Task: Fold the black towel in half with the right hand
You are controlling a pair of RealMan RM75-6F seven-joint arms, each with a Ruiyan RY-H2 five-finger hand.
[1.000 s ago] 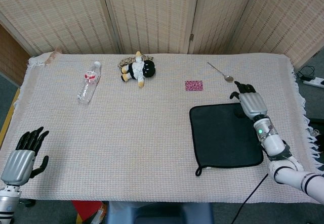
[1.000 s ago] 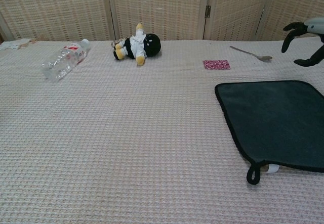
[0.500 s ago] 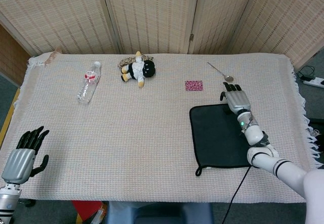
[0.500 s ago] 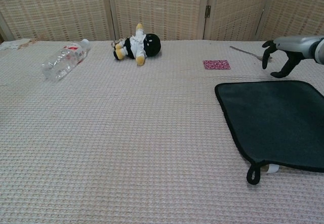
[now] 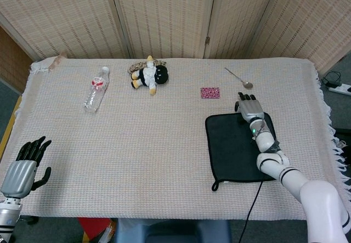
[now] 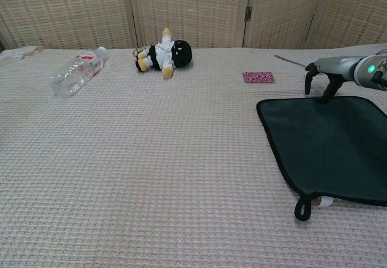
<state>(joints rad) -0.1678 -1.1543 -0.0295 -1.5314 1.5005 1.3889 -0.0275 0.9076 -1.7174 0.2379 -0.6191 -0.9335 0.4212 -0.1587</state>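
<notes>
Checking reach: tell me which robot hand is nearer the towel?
Right. The right robot hand is at the towel's far edge; the left robot hand is at the table's opposite near corner.

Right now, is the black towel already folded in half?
No, the black towel lies flat and spread on the table, its full square showing in the head view.

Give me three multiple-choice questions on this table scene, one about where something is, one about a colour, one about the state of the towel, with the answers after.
1. Where is the right hand?
A. at the black towel's far edge
B. on the bottle
C. beside the plush toy

2. What colour is the small patch near the spoon?
A. blue
B. pink
C. green

3. The black towel is:
A. folded in half
B. rolled up
C. lying flat, unfolded

Answers: 1 A, its fingertips point down at the far hem; 2 B, it shows pink in both views; 3 C, one flat layer on the table.
</notes>
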